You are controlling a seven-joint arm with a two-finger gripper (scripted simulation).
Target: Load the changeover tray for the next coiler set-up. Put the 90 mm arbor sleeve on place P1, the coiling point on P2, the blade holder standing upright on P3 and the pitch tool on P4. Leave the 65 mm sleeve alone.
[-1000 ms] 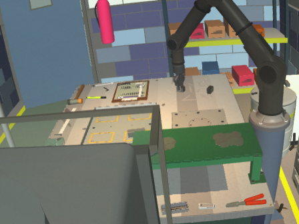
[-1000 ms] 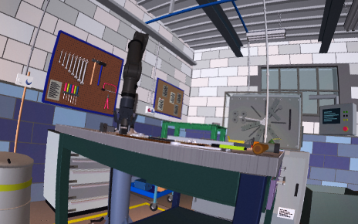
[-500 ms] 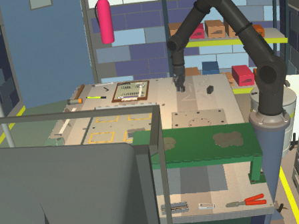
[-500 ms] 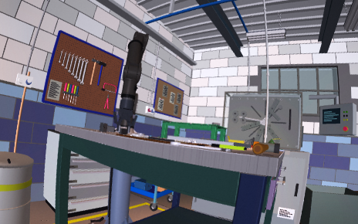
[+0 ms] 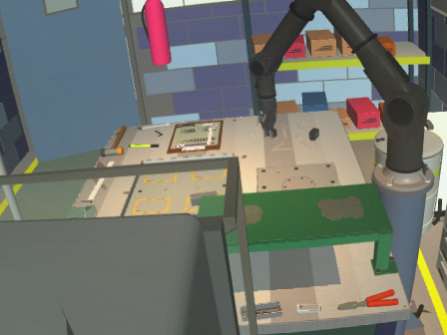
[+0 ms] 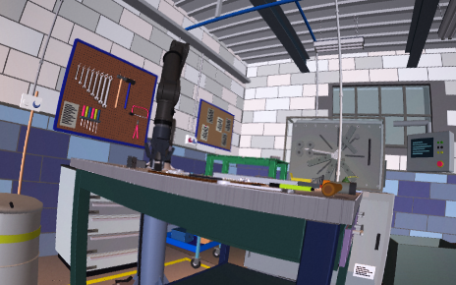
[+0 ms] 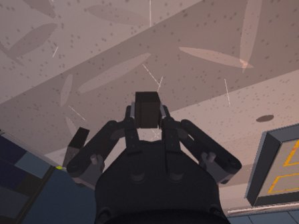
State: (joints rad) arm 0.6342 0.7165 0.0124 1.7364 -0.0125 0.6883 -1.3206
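The changeover tray [image 5: 172, 192] with its yellow place outlines is partly hidden behind a grey frame post at the near left of the bench. At the far middle of the bench my gripper [image 5: 269, 130] [image 7: 147, 115] is down on the surface with a finger on either side of a small dark block [image 7: 147, 109], closed on it. A second dark block [image 5: 314, 133] [image 7: 77, 139] lies on the bench to the right of it. The sleeves are not visible to me.
A green stand [image 5: 309, 214] crosses the near side of the bench. A framed board [image 5: 195, 135], a yellow-green marker [image 5: 143, 145] and an orange-tipped tool [image 5: 112, 150] lie at the far left. A metal plate [image 5: 294, 177] is set in the bench. Red pliers [image 5: 369, 301] lie at the near right edge of the bench.
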